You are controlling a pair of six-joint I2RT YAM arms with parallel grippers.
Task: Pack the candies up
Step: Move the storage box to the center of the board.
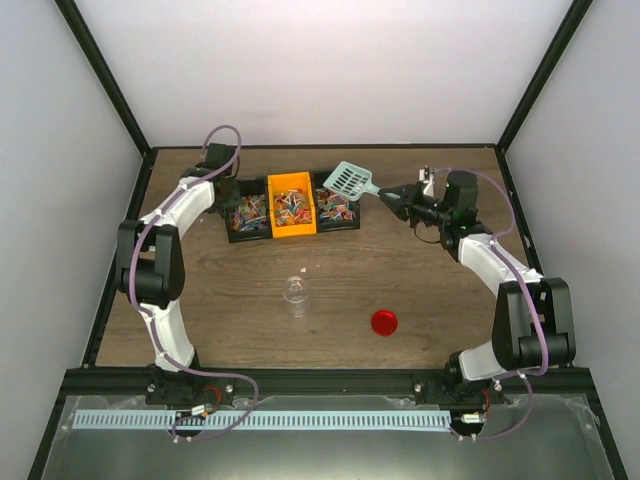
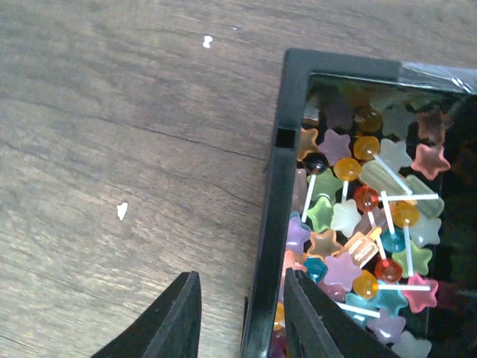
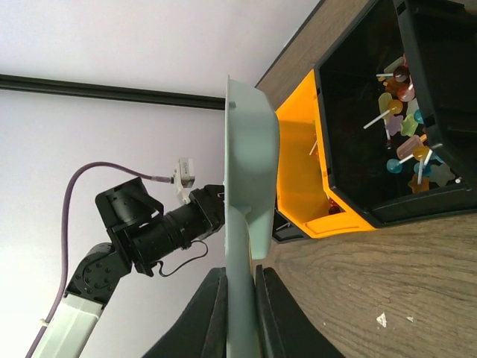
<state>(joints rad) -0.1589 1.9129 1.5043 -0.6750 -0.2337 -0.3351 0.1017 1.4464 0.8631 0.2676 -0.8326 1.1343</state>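
A round red lid [image 1: 384,321] is lying on the grainy wooden table [image 2: 112,149]. Farther, the spread left end effector [image 2: 242,276] is straddling the wall of a black bin [image 2: 279,149] holding glossy star-shaped candies [image 2: 358,224]; the right end effector [image 3: 240,272] is pinching a slotted teal scoop [image 3: 250,164].

Three bins [image 1: 292,179], one scoop [image 1: 350,180], one lid [image 1: 384,321]

Colour crowds my bins on a brown, wood-grained table [image 1: 220,300].
On my feeds the candies [image 2: 358,224] show orange, red, teal, green, purple, pink and milky white, some on white sticks [image 2: 414,197], inside a black bin [image 2: 272,224]. The middle bin [image 1: 292,204] is bright orange. The scoop [image 1: 347,180] is pale teal with a slotted pattern, and the lid [image 1: 384,321] is plain red. My arms [image 1: 175,335] are white with black joints and purple cables [image 1: 224,127].
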